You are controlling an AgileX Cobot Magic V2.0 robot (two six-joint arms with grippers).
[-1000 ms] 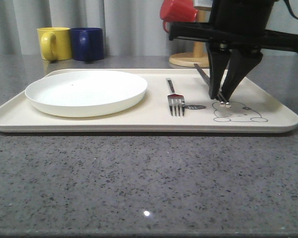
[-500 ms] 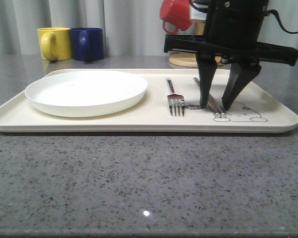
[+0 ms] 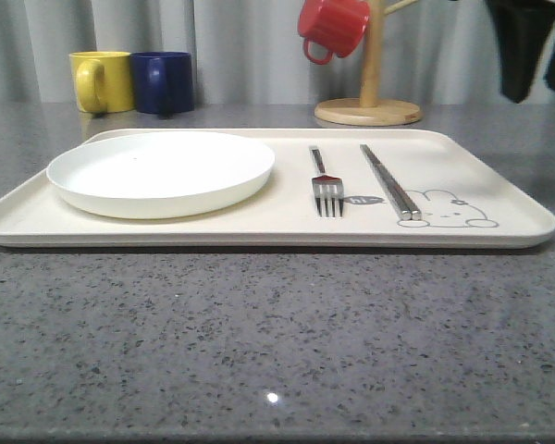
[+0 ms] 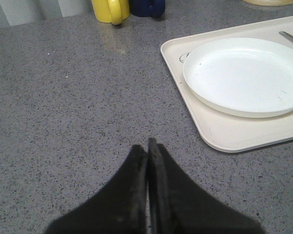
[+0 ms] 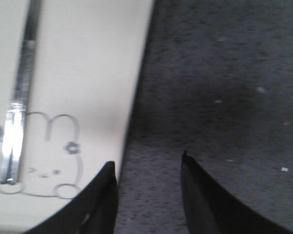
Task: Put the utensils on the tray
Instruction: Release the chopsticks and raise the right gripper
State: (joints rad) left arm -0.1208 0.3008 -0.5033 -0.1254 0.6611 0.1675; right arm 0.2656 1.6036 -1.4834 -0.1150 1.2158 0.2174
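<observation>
The cream tray (image 3: 499, 227) lies across the grey table. On it a silver fork (image 3: 326, 180) rests to the right of the plate, and a pair of silver chopsticks (image 3: 388, 180) lies beside the fork, their ends at the rabbit drawing (image 3: 444, 211). In the right wrist view the chopsticks (image 5: 19, 112) and the rabbit drawing (image 5: 53, 161) sit on the tray (image 5: 102, 73). My right gripper (image 3: 535, 55) hangs high at the upper right, open and empty; in its wrist view the right gripper (image 5: 147, 170) is over the tray's right edge. My left gripper (image 4: 147, 146) is shut, empty, over bare table left of the tray (image 4: 224, 136).
A round white plate (image 3: 162, 171) takes up the tray's left half. A yellow mug (image 3: 102, 80) and a blue mug (image 3: 163, 81) stand at the back left. A wooden mug tree (image 3: 370, 102) with a red mug (image 3: 333, 28) stands behind the tray.
My right gripper opened, let the chopsticks down on the tray, then rose and moved off to the upper right. The chopsticks now lie flat beside the fork.
</observation>
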